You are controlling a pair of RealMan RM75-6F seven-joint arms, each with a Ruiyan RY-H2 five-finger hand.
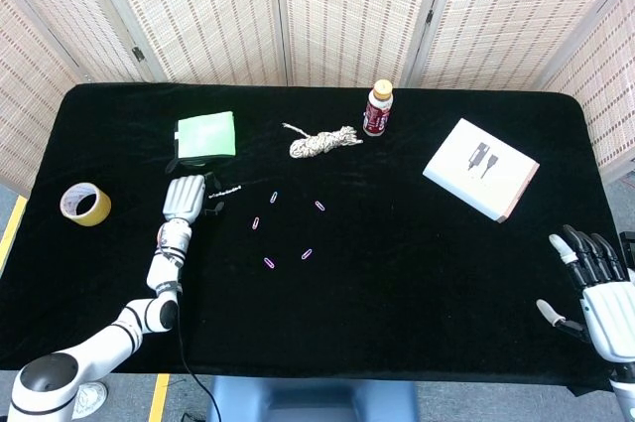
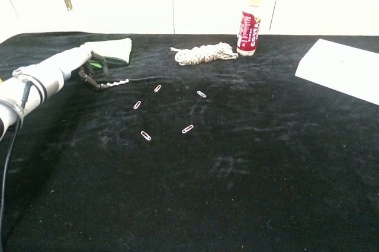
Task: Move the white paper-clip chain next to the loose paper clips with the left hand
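Head view first: white paper-clip chain [image 1: 226,190] is a short beaded-looking white strip, lying nearly flat and a bit slanted on the black table [image 1: 397,323]. It sits just right of the left hand [image 1: 185,198], between the hand and the loose paper clips [image 1: 288,233]. Those are small pinkish clips scattered in a rough ring, near the chain but apart from it. The left hand is palm down with its dark fingertips [image 1: 214,208] right at the chain's left end. Can't tell from up here if it's actually pinching it or just touching.

Around it: green notepad [image 1: 206,135] just behind the hand, tape roll [image 1: 84,204] off to the left, a bundle of rope [image 1: 323,141], a red bottle [image 1: 378,108] and a white box [image 1: 481,168] further right. Right hand [image 1: 593,288] is way over at the near right corner, fingers spread, holding nothing.

Chest view: the chain [image 2: 117,82] shows as a row of little white links, its left end meeting the left hand's [image 2: 89,71] curled dark fingers. Honestly still can't say if it's gripped. The notepad [image 2: 109,50] is right behind the hand, nearly touching it. The loose clips [image 2: 169,109] lie in front and right of the chain with bare cloth between, nothing blocking that stretch. Rope [image 2: 202,54] and bottle [image 2: 249,28] stand further back, the box [image 2: 343,68] at the right edge.
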